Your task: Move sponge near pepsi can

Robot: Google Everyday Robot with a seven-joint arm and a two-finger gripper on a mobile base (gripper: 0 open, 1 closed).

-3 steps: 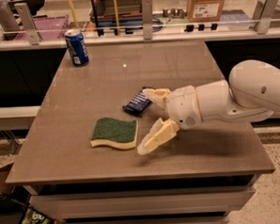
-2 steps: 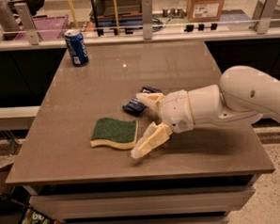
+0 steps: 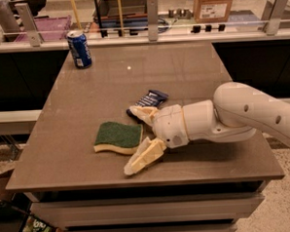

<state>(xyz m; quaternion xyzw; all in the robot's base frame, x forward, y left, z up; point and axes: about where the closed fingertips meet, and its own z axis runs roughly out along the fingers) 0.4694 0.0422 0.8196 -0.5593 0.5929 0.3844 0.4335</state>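
The sponge (image 3: 118, 137), dark green on top with pale yellow foam below, lies flat on the brown table (image 3: 181, 72) near its front left. The pepsi can (image 3: 79, 48) stands upright at the table's far left corner, well away from the sponge. My gripper (image 3: 136, 139) comes in from the right on a white arm and is open. One cream finger (image 3: 143, 157) lies in front of the sponge's right end. The other finger (image 3: 142, 113) lies behind it. The sponge's right edge sits between them.
A dark blue snack bar wrapper (image 3: 148, 99) lies just behind the gripper's far finger. A rail with glass panels and posts (image 3: 152, 12) runs along the table's far edge. A cardboard box (image 3: 215, 3) stands beyond it.
The gripper has moved left, so its open fingers now reach around the sponge's right end. The sponge, can and wrapper have not moved.
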